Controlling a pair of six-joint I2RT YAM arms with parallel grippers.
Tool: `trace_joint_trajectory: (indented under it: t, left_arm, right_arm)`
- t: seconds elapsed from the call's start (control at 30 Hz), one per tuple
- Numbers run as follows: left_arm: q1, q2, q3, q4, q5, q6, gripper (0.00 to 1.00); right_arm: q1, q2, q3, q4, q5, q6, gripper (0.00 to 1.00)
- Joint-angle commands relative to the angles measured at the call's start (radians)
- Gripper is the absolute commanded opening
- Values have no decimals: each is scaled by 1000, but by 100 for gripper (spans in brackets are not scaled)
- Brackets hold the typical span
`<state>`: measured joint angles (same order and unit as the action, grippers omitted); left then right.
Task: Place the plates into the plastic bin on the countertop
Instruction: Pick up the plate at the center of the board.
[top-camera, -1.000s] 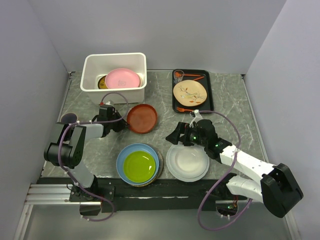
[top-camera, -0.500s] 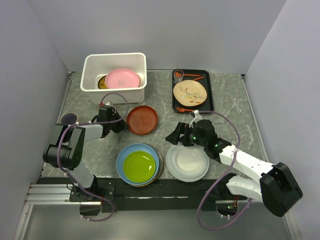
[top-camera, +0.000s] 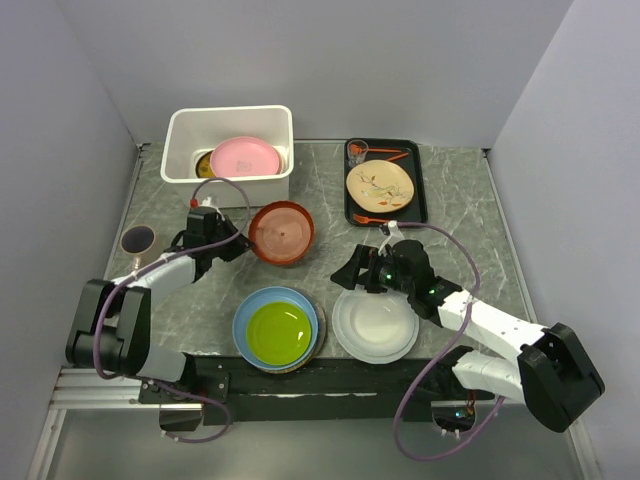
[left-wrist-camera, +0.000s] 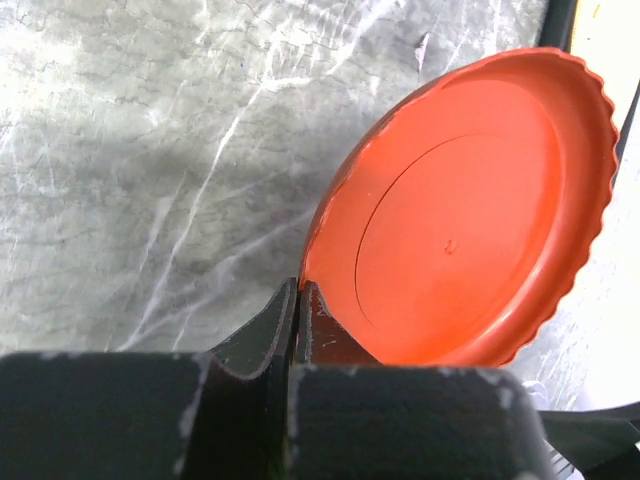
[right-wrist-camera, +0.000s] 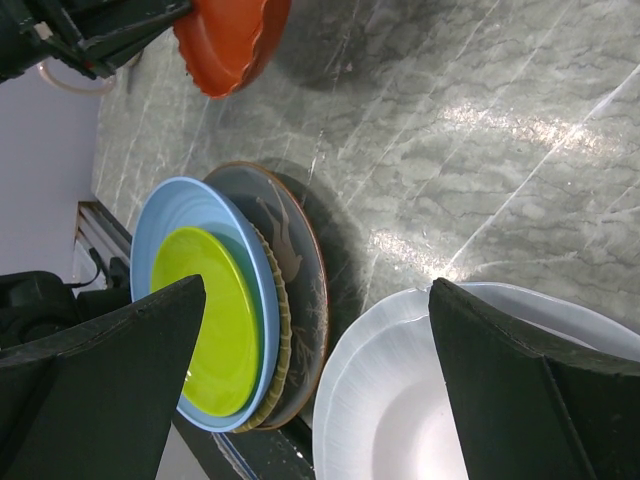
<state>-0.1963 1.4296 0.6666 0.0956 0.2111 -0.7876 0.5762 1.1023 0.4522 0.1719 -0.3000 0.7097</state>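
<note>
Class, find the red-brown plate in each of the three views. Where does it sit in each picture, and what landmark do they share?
Top external: red-brown plate, left of centre, just below the plastic bin.
Left wrist: fills the right half, rim pinched at bottom centre.
Right wrist: top-left corner, partly cut off.
Shared landmark: the left gripper shut on its rim, seen in all three.

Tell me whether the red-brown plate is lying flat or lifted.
Lifted and tilted. The left gripper pinches the plate by its rim; the right wrist view shows it clear above the countertop.
</note>
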Motion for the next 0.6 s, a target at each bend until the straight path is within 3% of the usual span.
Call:
trace_joint_trajectory:
  t: [0.0,0.57]
  left_arm:
    - [-5,-64,13,-39,-3,11,1]
    - [-3,-188,62,-148,-24,31,1]
  right_arm:
    - [7,1,0,43,-4,2,100]
    - [5,11,23,35,-8,-1,100]
